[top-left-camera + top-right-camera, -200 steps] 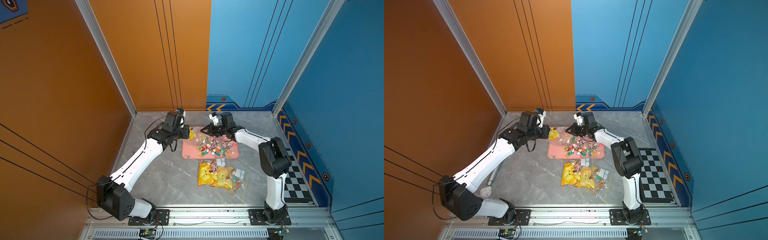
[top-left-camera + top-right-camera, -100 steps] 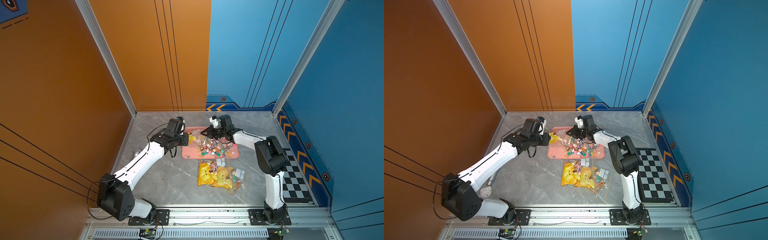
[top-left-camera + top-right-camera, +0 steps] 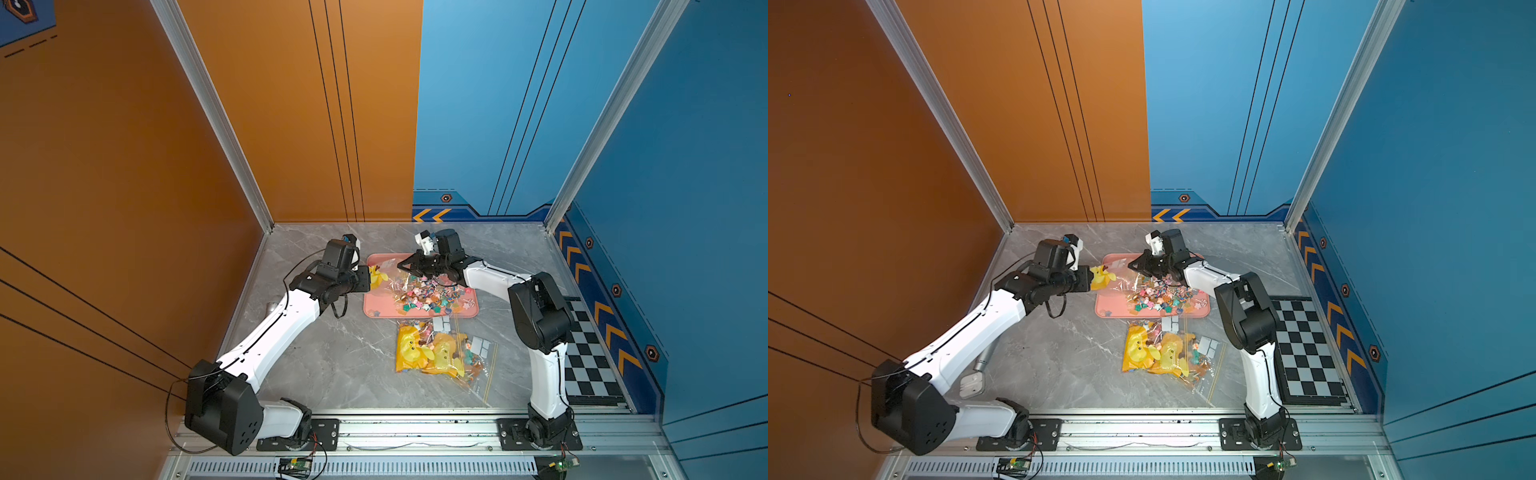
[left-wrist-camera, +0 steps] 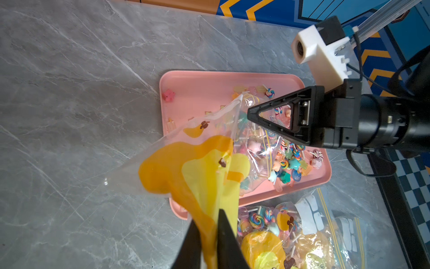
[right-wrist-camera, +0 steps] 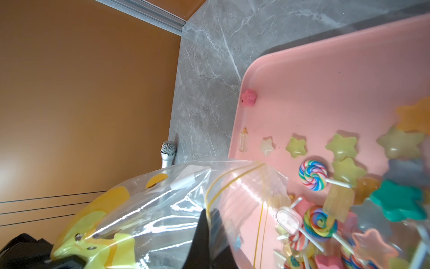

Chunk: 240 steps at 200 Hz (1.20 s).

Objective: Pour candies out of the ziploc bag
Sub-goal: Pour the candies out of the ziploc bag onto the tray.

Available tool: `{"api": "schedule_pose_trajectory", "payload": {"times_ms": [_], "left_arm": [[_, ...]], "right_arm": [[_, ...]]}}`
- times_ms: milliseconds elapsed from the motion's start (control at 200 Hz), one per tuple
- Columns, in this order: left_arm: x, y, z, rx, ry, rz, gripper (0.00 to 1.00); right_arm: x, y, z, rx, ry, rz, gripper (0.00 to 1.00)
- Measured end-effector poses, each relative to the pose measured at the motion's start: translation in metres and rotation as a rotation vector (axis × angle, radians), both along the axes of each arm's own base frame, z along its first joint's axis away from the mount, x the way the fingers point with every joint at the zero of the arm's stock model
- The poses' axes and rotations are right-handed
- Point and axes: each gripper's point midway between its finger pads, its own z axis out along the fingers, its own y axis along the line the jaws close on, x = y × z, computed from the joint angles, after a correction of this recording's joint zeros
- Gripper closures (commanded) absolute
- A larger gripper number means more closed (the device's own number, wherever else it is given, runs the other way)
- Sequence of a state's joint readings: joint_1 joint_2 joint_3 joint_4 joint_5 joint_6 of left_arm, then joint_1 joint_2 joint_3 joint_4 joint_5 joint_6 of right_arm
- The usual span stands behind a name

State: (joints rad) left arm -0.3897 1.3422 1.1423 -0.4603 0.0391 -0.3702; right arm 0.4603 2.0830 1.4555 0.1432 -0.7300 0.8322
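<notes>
Closest to me, a second bag [image 3: 440,353] lies flat on the grey counter [image 3: 332,365], just in front of the pink tray [image 3: 368,305]. It is clear with yellow duck pictures, and it is stuffed with lollipops and other sweets. It has white patches [image 3: 480,345] on it, but any words there are too small to read.

Next comes the tray. The candies [image 3: 428,295] sit on it in a big heap: stars and swirly lollipops on white sticks, in pink, teal, orange and yellow. One pink star [image 4: 168,95] lies alone by the rim.

Just past the heap, the ziploc bag [image 4: 202,163] is stretched between the two hands. The left hand [image 3: 365,279] is pinched tight on its yellow end. The right hand [image 3: 402,268] is pinched tight on the clear plastic by the yellow zip lines. The zip end hangs over the heap. Candies show through the plastic, and I cannot tell if any are inside.
</notes>
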Motion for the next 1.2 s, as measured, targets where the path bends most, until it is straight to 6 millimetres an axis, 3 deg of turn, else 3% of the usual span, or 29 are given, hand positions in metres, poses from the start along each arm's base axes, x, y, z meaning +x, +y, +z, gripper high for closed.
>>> {"api": "schedule_pose_trajectory", "payload": {"times_ms": [300, 475, 676, 766, 876, 1201], "left_arm": [[-0.003, 0.003, 0.019, -0.026, -0.044, 0.004, 1.00], [-0.003, 0.002, 0.020, -0.028, -0.044, 0.000, 1.00], [0.002, 0.001, 0.044, -0.042, -0.098, -0.005, 1.00], [0.001, 0.000, 0.042, -0.040, -0.095, -0.008, 1.00], [-0.001, 0.001, 0.033, -0.032, -0.073, -0.007, 1.00], [-0.001, 0.000, 0.038, -0.033, -0.088, -0.010, 1.00]], "right_arm": [[-0.003, 0.002, 0.017, 0.017, -0.035, 0.006, 1.00], [-0.006, 0.001, 0.014, 0.019, -0.033, 0.008, 1.00], [-0.009, 0.002, 0.029, 0.030, -0.058, 0.016, 1.00], [-0.008, 0.000, 0.036, 0.033, -0.074, 0.007, 1.00], [-0.009, -0.003, 0.031, 0.027, -0.062, 0.004, 1.00], [-0.017, -0.008, 0.028, 0.020, -0.062, 0.006, 1.00]]}}
